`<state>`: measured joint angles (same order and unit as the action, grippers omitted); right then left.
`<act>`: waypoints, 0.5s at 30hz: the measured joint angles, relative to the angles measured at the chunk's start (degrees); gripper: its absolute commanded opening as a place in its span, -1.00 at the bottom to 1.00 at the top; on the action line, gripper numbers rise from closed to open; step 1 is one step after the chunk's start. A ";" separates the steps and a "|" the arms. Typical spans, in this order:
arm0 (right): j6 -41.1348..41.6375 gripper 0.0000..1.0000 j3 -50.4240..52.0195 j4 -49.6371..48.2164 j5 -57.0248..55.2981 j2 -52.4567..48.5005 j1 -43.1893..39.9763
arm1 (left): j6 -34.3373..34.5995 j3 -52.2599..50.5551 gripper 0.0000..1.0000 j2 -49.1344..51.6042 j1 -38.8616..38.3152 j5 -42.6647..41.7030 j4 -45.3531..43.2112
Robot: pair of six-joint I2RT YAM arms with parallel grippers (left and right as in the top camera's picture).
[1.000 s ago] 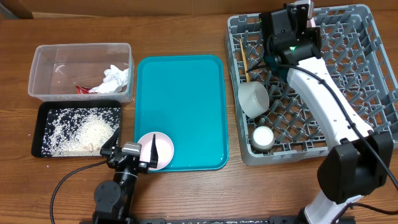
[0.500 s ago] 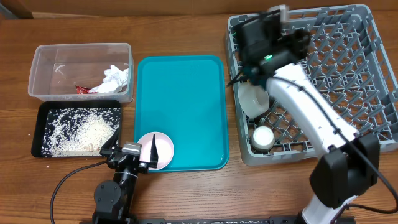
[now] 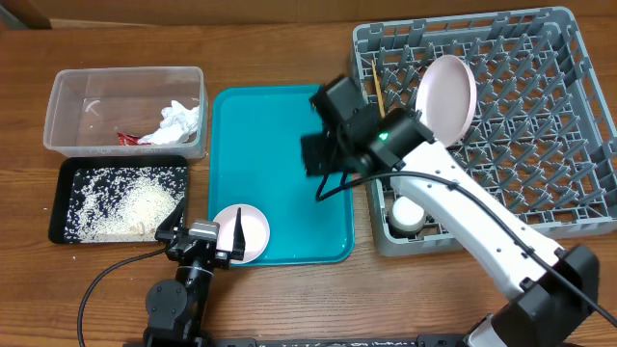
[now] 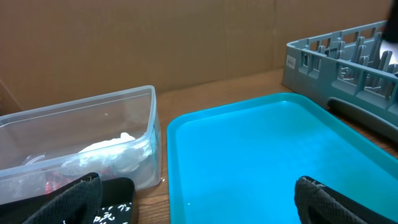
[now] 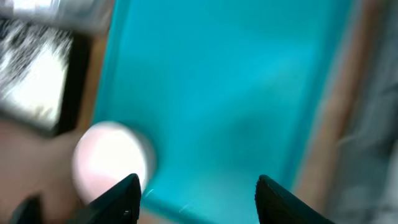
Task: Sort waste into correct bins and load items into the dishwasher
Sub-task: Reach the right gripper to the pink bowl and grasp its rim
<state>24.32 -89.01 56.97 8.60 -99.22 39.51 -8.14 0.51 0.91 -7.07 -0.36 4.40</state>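
My right gripper [image 3: 318,154] hangs open over the teal tray [image 3: 275,125], with nothing between its fingers. A large pale round plate [image 3: 445,96] stands on edge in the grey dishwasher rack [image 3: 540,145]. Chopsticks [image 3: 378,82] lie at the rack's left side, and the white cup [image 3: 405,214] shows partly under my arm. The small pinkish-white plate [image 3: 246,234] [image 5: 112,158] rests on the tray's near left corner. My left gripper [image 3: 204,227] [image 4: 199,202] stands wide open and empty beside it. The napkin [image 3: 178,120] and red wrapper [image 3: 127,139] lie in the clear tub [image 3: 87,96].
Rice grains [image 3: 125,202] cover the black tray [image 3: 67,231] in front of the tub. The teal tray [image 4: 261,155] fills the space between the bins and the rack [image 4: 342,62]. My right arm [image 3: 463,212] crosses the rack's near left corner, hiding what lies under it.
The right gripper opened and left the large plate standing in the rack. The right arm then swung left out of the rack to over the teal tray. The left arm stayed still.
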 measured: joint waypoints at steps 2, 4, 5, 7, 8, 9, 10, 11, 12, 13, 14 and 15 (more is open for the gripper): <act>1.66 0.19 3.61 -1.95 4.26 -0.85 1.57 | 0.00 -0.02 0.99 0.00 0.00 0.00 0.02; 3.02 0.09 7.10 -4.94 7.13 -2.34 4.02 | 0.00 -0.02 1.00 0.00 0.00 0.00 0.02; 3.78 0.08 9.03 -6.99 8.24 -3.28 5.60 | 0.00 -0.02 1.00 0.00 0.00 0.00 0.02; 4.81 0.08 11.52 -9.86 9.22 -4.76 8.02 | 0.00 -0.02 1.00 0.00 0.00 0.00 0.00; 5.42 0.08 12.50 -11.10 9.22 -5.49 9.38 | 0.00 -0.02 1.00 0.00 0.00 0.00 0.02; 5.68 0.08 12.96 -11.89 9.05 -6.01 10.36 | 0.00 0.00 1.00 0.00 0.00 0.00 0.00; 5.92 0.08 13.16 -12.61 8.52 -6.45 11.23 | 0.00 0.00 1.00 0.00 0.00 0.00 0.00; 6.23 0.08 13.18 -13.66 7.85 -6.93 12.00 | 0.00 -0.02 1.00 0.00 0.00 0.00 0.00; 6.75 0.05 13.18 -14.47 7.02 -7.30 12.52 | 0.00 -0.02 1.00 0.00 0.00 0.00 0.00; 7.26 0.03 13.18 -15.06 6.32 -7.78 12.87 | 0.00 -0.02 1.00 0.00 0.00 0.00 0.00; 7.67 -0.03 13.18 -15.45 5.70 -8.28 13.05 | 0.00 -0.02 1.00 0.00 0.00 0.00 0.00; 8.33 -0.09 13.18 -16.26 5.14 -9.25 13.07 | 0.00 -0.02 1.00 0.00 0.00 0.00 0.00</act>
<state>32.64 -75.83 40.71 13.74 -108.47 52.58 -8.14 0.49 0.91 -7.07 -0.36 4.40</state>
